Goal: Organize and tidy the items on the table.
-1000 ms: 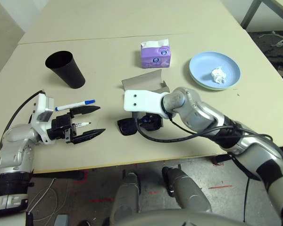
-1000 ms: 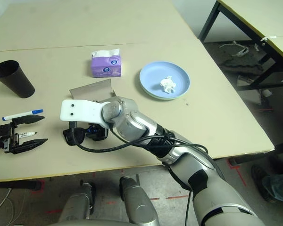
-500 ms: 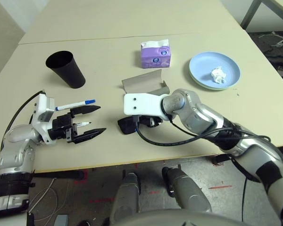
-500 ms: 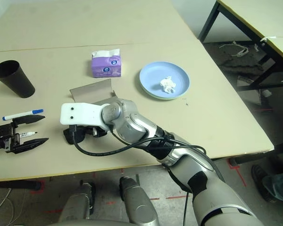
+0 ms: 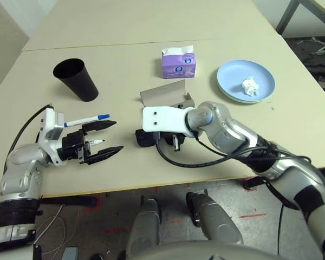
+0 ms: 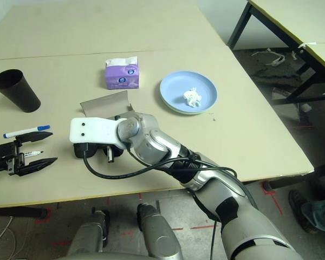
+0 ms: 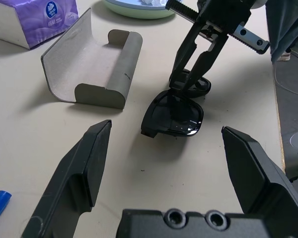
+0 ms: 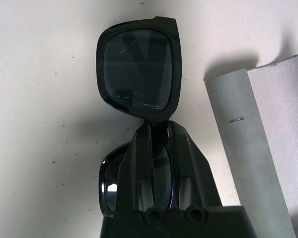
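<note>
Black sunglasses (image 8: 139, 67) lie on the table (image 5: 124, 59), just in front of the open grey glasses case (image 5: 165, 95). My right gripper (image 8: 156, 126) is shut on their bridge, its fingers coming down from above (image 7: 193, 54). My left gripper (image 5: 117, 136) stands open at the table's left, pointing at the sunglasses (image 7: 176, 114) from a distance. A white marker with a black cap (image 5: 92, 143) lies between its fingers. The blue-capped marker (image 5: 86, 120) lies just beyond. The white tissue wad (image 5: 250, 86) rests on the blue plate (image 5: 233, 73), which is stacked on a green one.
A black cup (image 5: 76, 79) stands upright at the far left. The purple tissue pack (image 5: 179, 62) sits behind the case. A seam (image 5: 97, 44) crosses the table further back. Dark table legs and cables show on the floor at the right (image 6: 281, 70).
My right gripper has shut on the sunglasses' bridge, and the sunglasses have shifted slightly under it. The left arm has stayed where it was, still open.
</note>
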